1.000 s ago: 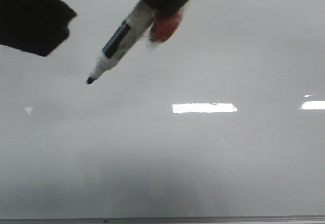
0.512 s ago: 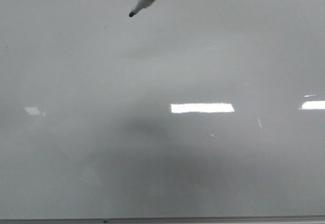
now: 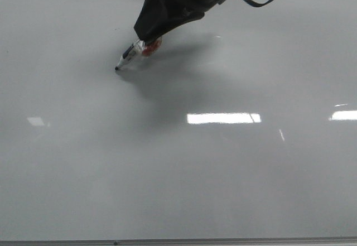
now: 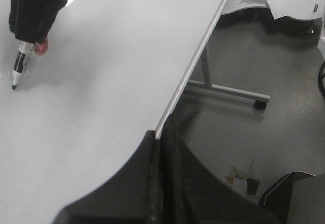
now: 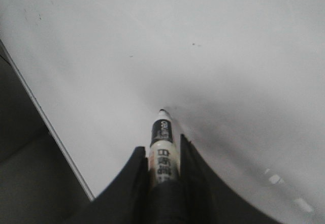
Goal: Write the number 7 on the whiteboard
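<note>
The whiteboard (image 3: 178, 190) fills your front view, glossy pale grey, with bright light reflections and a thin metal edge strip along its near side; the left wrist view shows a concrete floor and a wheeled stand leg beyond that edge. No stroke of the number 7 shows on it yet.

Your right gripper (image 5: 163, 155) is clamped on the one marker (image 3: 134, 52), its fingers on either side of the barrel, with the tip low and at, or just above, the board in the upper left part of the front view; contact cannot be confirmed. The left gripper's fingers (image 4: 161, 183) appear pressed together and holding nothing, beside the board's edge.

Expect the marker to be light and rigid, its smooth barrel likely to slip or twist under pressure, so keep the hold mid-barrel and press gently. The board looks stiff and slick.

Count: one marker, one board, two grippers.
</note>
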`<state>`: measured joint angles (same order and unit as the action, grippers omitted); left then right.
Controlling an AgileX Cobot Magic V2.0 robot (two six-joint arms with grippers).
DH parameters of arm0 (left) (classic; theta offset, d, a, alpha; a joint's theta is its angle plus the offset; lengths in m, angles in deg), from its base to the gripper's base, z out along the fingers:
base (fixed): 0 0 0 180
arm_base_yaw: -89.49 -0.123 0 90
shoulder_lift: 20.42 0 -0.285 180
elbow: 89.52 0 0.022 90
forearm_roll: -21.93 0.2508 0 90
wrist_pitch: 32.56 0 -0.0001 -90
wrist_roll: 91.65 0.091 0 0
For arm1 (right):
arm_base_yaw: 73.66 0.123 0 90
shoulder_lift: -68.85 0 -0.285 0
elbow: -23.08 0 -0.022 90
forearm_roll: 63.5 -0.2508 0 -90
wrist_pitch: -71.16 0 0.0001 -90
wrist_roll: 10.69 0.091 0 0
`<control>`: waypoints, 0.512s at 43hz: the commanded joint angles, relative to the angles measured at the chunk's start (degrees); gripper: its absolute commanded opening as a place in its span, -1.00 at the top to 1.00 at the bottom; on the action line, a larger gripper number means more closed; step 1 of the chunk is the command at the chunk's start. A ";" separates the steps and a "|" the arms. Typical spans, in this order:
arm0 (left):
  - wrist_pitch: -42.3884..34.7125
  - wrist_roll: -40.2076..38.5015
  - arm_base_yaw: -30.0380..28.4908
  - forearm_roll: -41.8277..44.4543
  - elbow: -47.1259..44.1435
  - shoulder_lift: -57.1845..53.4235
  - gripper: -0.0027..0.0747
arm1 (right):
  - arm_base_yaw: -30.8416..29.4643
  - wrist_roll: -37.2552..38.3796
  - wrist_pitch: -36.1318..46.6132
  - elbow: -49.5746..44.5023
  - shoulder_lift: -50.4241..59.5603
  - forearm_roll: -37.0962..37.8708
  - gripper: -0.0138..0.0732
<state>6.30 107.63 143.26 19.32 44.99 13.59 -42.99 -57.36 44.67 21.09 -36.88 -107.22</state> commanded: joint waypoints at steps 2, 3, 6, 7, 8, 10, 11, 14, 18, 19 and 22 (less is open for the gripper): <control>-4.35 -0.55 0.00 -0.64 1.65 0.18 0.98 | -0.31 -0.05 2.99 2.31 1.38 -2.10 0.84; -4.35 -0.55 0.00 -0.64 1.65 0.18 0.98 | -0.37 -0.05 3.42 2.31 1.33 -2.10 0.84; -4.35 -0.55 0.00 -0.64 1.65 0.18 0.98 | -0.54 -0.05 4.14 2.31 1.30 -2.05 0.83; -4.35 -0.55 0.00 -0.64 1.65 0.18 0.98 | -0.85 -0.05 4.20 2.25 1.30 -1.99 0.83; -4.35 -0.55 0.00 -0.64 1.65 0.18 0.98 | -1.26 -0.05 4.20 2.08 1.30 -1.88 0.82; -4.35 -0.55 0.00 -0.64 1.65 0.18 0.98 | -2.46 -0.05 4.22 1.28 1.68 -1.83 0.82; -4.35 -0.55 0.00 -0.64 1.65 0.18 0.98 | -3.14 -0.05 4.39 0.62 2.10 -1.83 0.82; -4.35 -0.55 0.00 -0.64 1.65 0.18 0.98 | -4.79 -0.05 4.89 -1.39 3.38 -1.83 0.82; -4.35 -0.55 0.00 -0.64 1.65 0.18 0.98 | -7.64 -0.10 5.08 -3.99 5.88 -1.70 0.82; -4.35 -0.55 0.00 -0.64 1.65 0.18 0.98 | -8.49 -0.10 4.97 -4.78 6.36 -1.62 0.82; -4.35 -0.55 0.00 -0.64 1.65 0.18 0.98 | -10.43 -0.10 4.50 -6.39 7.98 -0.91 0.82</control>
<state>6.30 107.63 143.26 19.32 44.99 13.59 -50.19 -56.99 42.16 14.99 -32.75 -109.58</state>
